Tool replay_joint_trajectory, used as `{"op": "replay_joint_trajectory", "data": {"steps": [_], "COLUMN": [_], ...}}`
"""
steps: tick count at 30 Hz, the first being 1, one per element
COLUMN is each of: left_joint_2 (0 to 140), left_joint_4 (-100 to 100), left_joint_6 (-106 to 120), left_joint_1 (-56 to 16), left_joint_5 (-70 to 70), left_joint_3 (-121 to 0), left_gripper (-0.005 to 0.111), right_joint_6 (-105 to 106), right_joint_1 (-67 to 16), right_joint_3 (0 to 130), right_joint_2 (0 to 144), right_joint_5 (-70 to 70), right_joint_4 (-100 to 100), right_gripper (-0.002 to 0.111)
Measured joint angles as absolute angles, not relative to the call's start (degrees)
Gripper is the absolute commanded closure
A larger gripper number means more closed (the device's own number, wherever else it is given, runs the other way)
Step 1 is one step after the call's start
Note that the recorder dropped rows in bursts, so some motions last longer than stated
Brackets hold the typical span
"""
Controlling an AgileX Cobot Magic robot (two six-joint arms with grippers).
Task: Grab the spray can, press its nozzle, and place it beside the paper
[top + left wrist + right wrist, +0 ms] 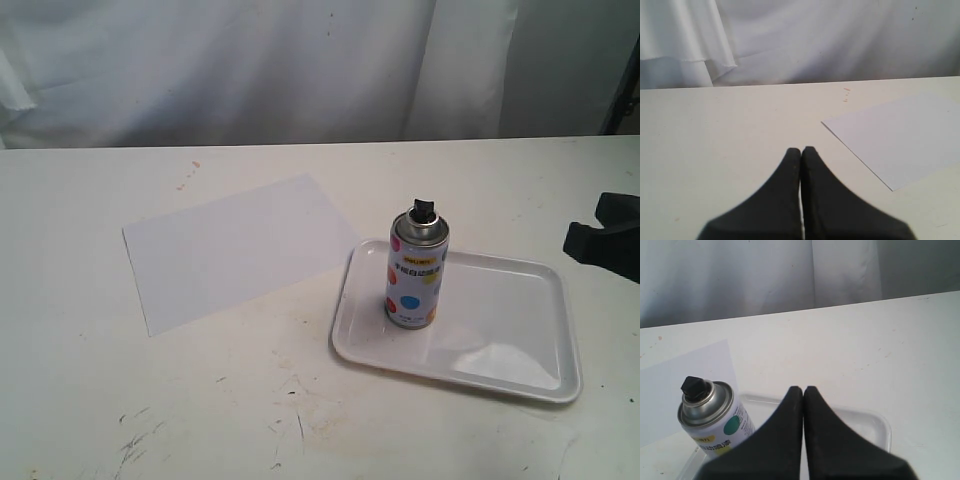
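The spray can (415, 268) stands upright at the left end of the white tray (520, 300), dotted white body under a silver dome. Its black nozzle (423, 210) points up, also seen on the spray can (715, 422) as the nozzle (693, 387) in the right wrist view. The paper (235, 248) lies flat on the table left of the tray, its corner close to the tray's rim; the paper (900, 137) also shows in the left wrist view. My right gripper (803, 388) is shut and empty, some way right of the can; the right gripper (600, 238) shows at the exterior view's right edge. My left gripper (801, 149) is shut over bare table, left of the paper.
White curtain (300, 60) hangs behind the table's far edge. The tabletop (200, 400) near the front is scuffed with dark marks. The tray (875, 425) takes up the right middle of the table.
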State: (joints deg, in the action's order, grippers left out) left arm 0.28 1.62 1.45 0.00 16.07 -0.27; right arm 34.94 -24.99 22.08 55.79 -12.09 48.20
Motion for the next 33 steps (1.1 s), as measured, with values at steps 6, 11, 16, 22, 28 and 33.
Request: {"op": "replay_joint_trajectory", "data": {"steps": [6, 11, 16, 22, 28, 33], "left_joint_2": [0.3, 0.3, 0.3, 0.3, 0.3, 0.3], "left_joint_4": [1.6, 1.6, 1.5, 1.5, 1.5, 1.5], "left_joint_6": [1.4, 1.4, 1.4, 1.4, 1.4, 1.4], "left_joint_1": [0.0, 0.0, 0.0, 0.0, 0.0, 0.0], "left_joint_5": [16.1, 15.8, 15.8, 15.8, 15.8, 15.8], "left_joint_3": [-0.3, -0.3, -0.3, -0.3, -0.3, -0.3], "left_gripper": [0.107, 0.107, 0.107, 0.107, 0.107, 0.107], "right_joint_6": [34.9, 34.9, 34.9, 35.1, 42.6, 44.3], "right_joint_1": [-25.0, -25.0, -25.0, -23.8, -13.8, -7.5], "right_joint_3": [22.1, 22.1, 22.1, 22.1, 22.1, 22.1], "right_joint_2": [55.8, 55.8, 55.8, 52.1, 39.3, 29.5], "right_joint_5": [-12.1, -12.1, -12.1, -10.7, -4.4, 0.3], "right_joint_4": [48.2, 48.2, 48.2, 47.9, 46.9, 46.5], "right_gripper": [0.108, 0.108, 0.108, 0.108, 0.108, 0.108]}}
